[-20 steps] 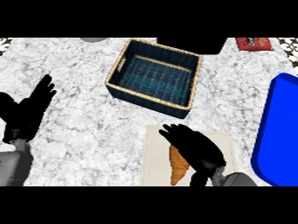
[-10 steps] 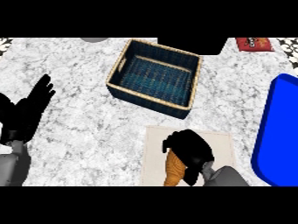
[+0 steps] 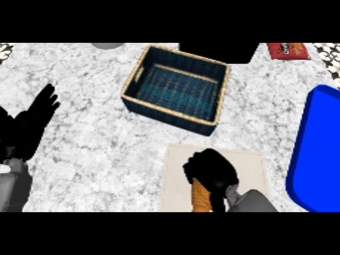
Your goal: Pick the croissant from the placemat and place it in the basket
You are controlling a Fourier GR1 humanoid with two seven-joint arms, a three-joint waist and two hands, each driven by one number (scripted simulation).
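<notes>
So the croissant (image 3: 200, 198) is on the beige placemat (image 3: 250, 167), which lies on the robot's side of the basket (image 3: 174, 113), a bit toward the basket's right corner and not touching it. The right hand (image 3: 213, 172) is on top of the croissant, with its fingers curled down round the pastry's far end. Only the golden-brown near end pokes out below the hand. I can't tell if it's lifted off the mat at all.

The left hand (image 3: 21, 124) sits well off to the left of the basket, near the view's edge, with its fingers straight and spread, pointing up and holding nothing.

The basket itself is dark blue weave with a pale rim, sitting at an angle on the marble table (image 3: 91, 149), nothing inside. There's a big blue tray (image 3: 327, 149) to the basket's right, and a red snack bag (image 3: 288, 50) beyond its far right corner.
</notes>
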